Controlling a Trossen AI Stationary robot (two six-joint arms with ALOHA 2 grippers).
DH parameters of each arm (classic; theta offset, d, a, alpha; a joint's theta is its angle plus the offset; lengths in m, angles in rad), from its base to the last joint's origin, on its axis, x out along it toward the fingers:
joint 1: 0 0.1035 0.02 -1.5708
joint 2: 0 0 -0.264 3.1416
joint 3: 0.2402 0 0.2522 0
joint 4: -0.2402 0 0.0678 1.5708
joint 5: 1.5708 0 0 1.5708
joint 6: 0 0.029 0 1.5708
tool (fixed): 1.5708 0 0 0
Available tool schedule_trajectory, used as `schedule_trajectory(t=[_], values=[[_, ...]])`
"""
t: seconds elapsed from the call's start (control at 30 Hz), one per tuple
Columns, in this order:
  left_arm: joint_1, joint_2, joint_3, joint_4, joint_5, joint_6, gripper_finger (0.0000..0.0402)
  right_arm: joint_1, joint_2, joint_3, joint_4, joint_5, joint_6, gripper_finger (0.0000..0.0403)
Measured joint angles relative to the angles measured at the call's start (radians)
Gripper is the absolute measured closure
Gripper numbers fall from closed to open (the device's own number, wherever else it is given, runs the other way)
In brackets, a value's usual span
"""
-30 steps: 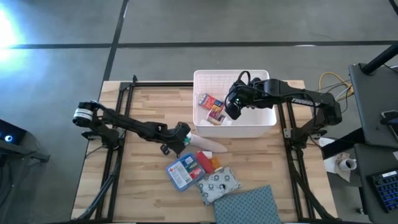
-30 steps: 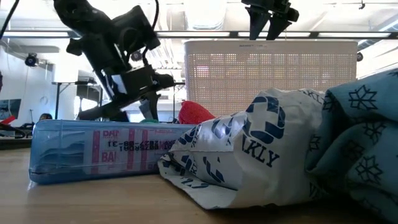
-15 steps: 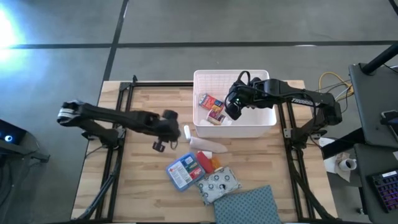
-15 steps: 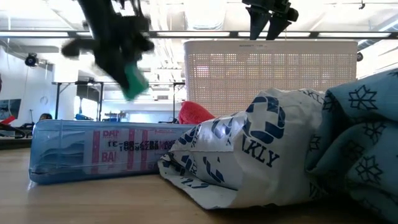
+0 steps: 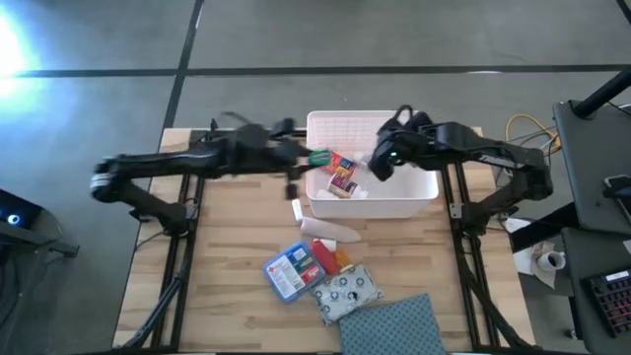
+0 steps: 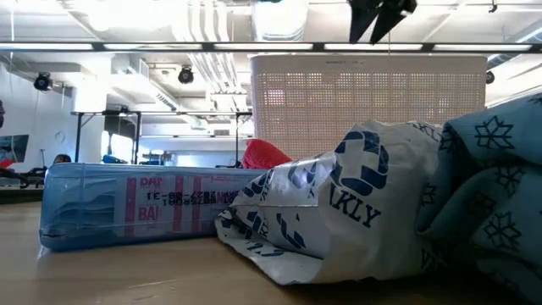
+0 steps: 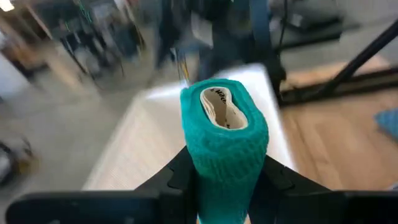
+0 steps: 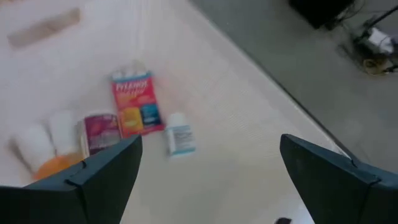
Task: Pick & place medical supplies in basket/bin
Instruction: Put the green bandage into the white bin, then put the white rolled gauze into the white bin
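Transport step in hand, by judgement: the left gripper (image 7: 227,180) is clamped on a green roll of wrap-like material with a pale hollow core (image 7: 225,134), one dark finger on each side of it. In the high view this roll (image 5: 318,156) sits at the left rim of the white rectangular plastic bin with perforated sides (image 5: 380,202), carried above the wooden table (image 5: 227,237).

The right gripper (image 5: 381,166) hangs over the bin interior with its fingers spread wide and nothing between them. Below it, the bin already holds small boxed packs (image 8: 132,113), a small white bottle (image 8: 181,138) and other items.

Supplies not yet binned lie on the table: a blue-and-red flat packet (image 5: 289,270), a red pack (image 5: 323,256), a white patterned pouch (image 5: 347,292) and a white tube-like item (image 5: 328,229).

Next move, by judgement: bring the roll fully inside the rim, clear of the right gripper, then part the fingers to drop it.
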Motion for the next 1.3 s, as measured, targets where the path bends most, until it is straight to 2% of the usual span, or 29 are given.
schedule_trajectory(t=[0.1,0.2,0.4,0.57,0.67,0.73,0.87,0.93,1.0,1.07,1.17,1.3], values=[[0.042,0.154,0.084,-0.012,0.002,-0.026,0.0316,0.01,-0.056,0.0,-0.007,0.004,0.056,0.003],[0.075,0.281,0.201,-0.057,0.002,-0.038,0.0284,0.031,-0.107,-0.001,-0.028,0.004,0.122,0.003],[0.1,0.469,0.506,-0.421,0.002,-0.038,0.0193,0.062,-0.174,-0.045,-0.052,0.003,0.181,0.003],[0.092,0.519,0.756,-0.85,-0.004,0.014,0.014,0.061,-0.2,-0.125,-0.053,0.004,0.194,0.003],[0.068,0.494,0.82,-1.021,-0.004,0.02,0.0132,0.061,-0.202,-0.17,-0.051,0.004,0.19,0.003],[0.056,0.454,0.825,-1.085,-0.003,-0.048,0.013,0.061,-0.203,-0.198,-0.044,0.007,0.19,0.003],[0.06,0.362,0.747,-1.149,-0.029,-0.326,0.013,0.058,-0.203,-0.244,-0.022,0.028,0.194,0.003],[0.061,0.315,0.652,-1.143,-0.052,-0.455,0.013,0.056,-0.203,-0.26,0.018,0.03,0.195,0.003],[0.054,0.263,0.518,-1.104,-0.049,-0.487,0.013,0.055,-0.203,-0.273,0.06,0.03,0.186,0.003],[0.028,0.194,0.359,-1.043,-0.05,-0.404,0.013,0.054,-0.203,-0.283,0.095,0.029,0.161,0.003],[-0.011,0.075,0.091,-0.913,-0.046,-0.19,0.013,0.054,-0.203,-0.289,0.131,0.03,0.119,0.003],[-0.027,-0.053,-0.237,-0.54,-0.045,0.088,0.013,0.053,-0.203,-0.288,0.139,0.029,0.113,0.003]])
